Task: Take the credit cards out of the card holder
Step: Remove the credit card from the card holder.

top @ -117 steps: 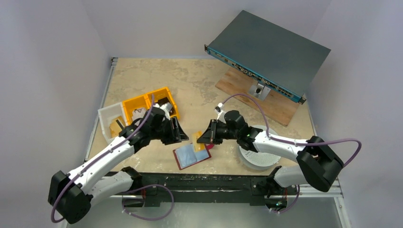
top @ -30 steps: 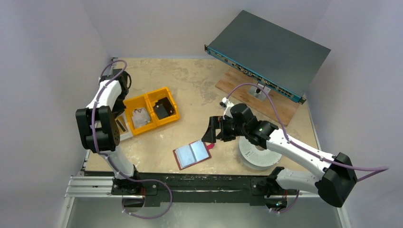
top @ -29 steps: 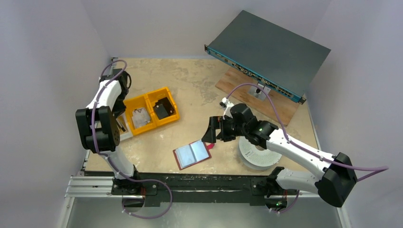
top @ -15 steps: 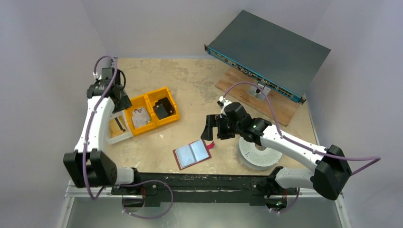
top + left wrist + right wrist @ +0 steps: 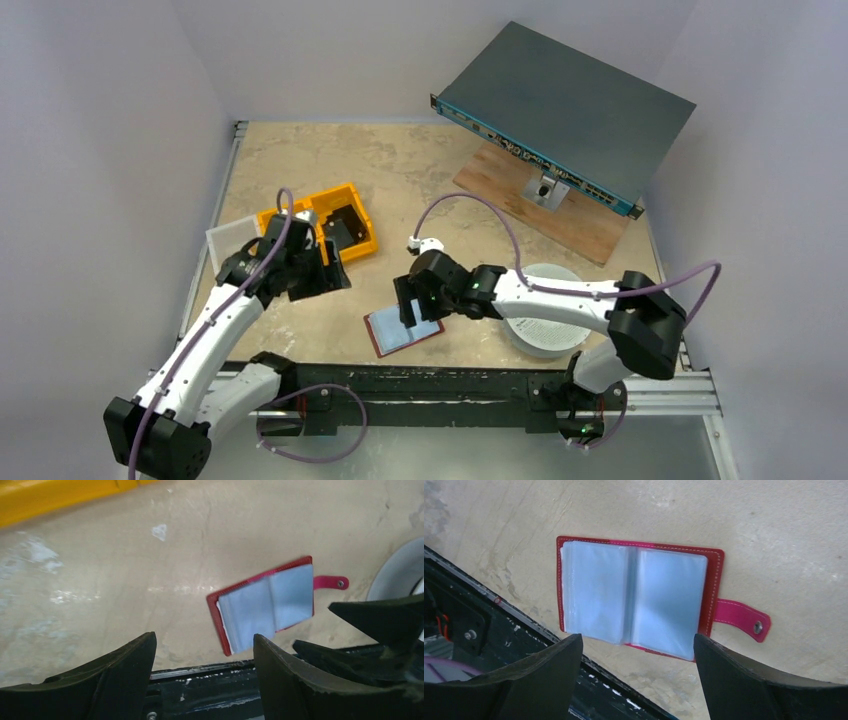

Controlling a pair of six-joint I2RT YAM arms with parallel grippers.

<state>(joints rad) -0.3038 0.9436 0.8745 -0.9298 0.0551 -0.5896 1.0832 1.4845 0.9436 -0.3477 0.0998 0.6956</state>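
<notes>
The left hand (image 5: 322, 280), wide and empty, has swung back from the bins (image 5: 338, 191) toward the card holder (image 5: 405, 328), which lies open by the near edge of the surface (image 5: 400, 170). The right hand (image 5: 408, 306), also wide and empty, has dropped over it. Another card pull looks due.

A yellow two-compartment bin (image 5: 365, 222) sits left on the mottled beige table (image 5: 400, 165), a black blocky part (image 5: 345, 224) in its right compartment, a white bin (image 5: 230, 232) just beside it. Far right, a flat grey rack unit (image 5: 570, 95) tilts over a wooden board (image 5: 585, 228); nearer, a white disc (image 5: 540, 338).
</notes>
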